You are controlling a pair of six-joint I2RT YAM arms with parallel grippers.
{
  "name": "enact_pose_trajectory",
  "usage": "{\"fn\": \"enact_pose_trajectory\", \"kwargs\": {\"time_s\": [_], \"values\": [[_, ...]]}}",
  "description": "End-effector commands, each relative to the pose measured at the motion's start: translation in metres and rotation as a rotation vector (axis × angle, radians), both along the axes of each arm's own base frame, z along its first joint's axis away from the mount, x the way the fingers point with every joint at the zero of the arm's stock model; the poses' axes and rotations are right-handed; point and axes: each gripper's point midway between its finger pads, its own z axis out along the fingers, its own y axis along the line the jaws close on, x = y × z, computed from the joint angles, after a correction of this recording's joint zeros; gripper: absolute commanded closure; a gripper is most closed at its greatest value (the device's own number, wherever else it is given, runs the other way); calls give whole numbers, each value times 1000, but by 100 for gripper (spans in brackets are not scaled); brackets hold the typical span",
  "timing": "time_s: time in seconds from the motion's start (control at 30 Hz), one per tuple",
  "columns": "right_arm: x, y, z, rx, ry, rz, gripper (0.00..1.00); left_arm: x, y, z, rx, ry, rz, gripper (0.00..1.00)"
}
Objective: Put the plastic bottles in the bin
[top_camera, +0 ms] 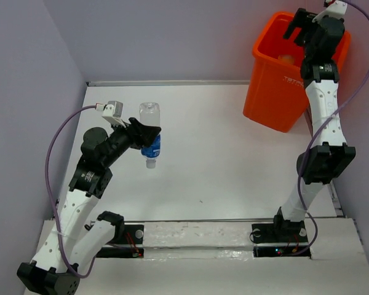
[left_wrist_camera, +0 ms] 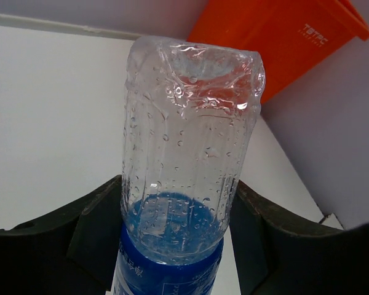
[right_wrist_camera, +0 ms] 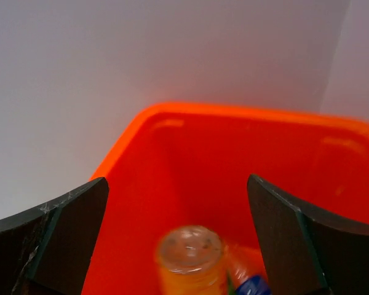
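My left gripper (top_camera: 149,136) is shut on a clear plastic bottle with a blue label (top_camera: 150,130), held upside down above the table, its white cap pointing down. In the left wrist view the bottle (left_wrist_camera: 187,160) fills the frame between my dark fingers (left_wrist_camera: 277,236). The orange bin (top_camera: 277,92) stands at the back right; it also shows in the left wrist view (left_wrist_camera: 283,37). My right gripper (top_camera: 298,27) is open and empty over the bin. The right wrist view looks down into the bin (right_wrist_camera: 172,153) at an orange bottle (right_wrist_camera: 190,258) and a blue-capped bottle (right_wrist_camera: 255,286).
The white table (top_camera: 215,160) lies between grey walls on the left, back and right. A metal rail with the two arm bases (top_camera: 197,233) runs along the near edge. The bin sits against the right wall.
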Motion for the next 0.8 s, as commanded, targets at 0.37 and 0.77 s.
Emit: {"fn": "enact_pose_trajectory", "kwargs": {"time_s": [0.37, 0.77], "values": [[-296, 368, -137, 278, 122, 1415, 3, 4, -52, 103, -324, -282, -156, 38], [-342, 420, -167, 181, 205, 1609, 2, -2, -96, 101, -352, -277, -207, 37]]}}
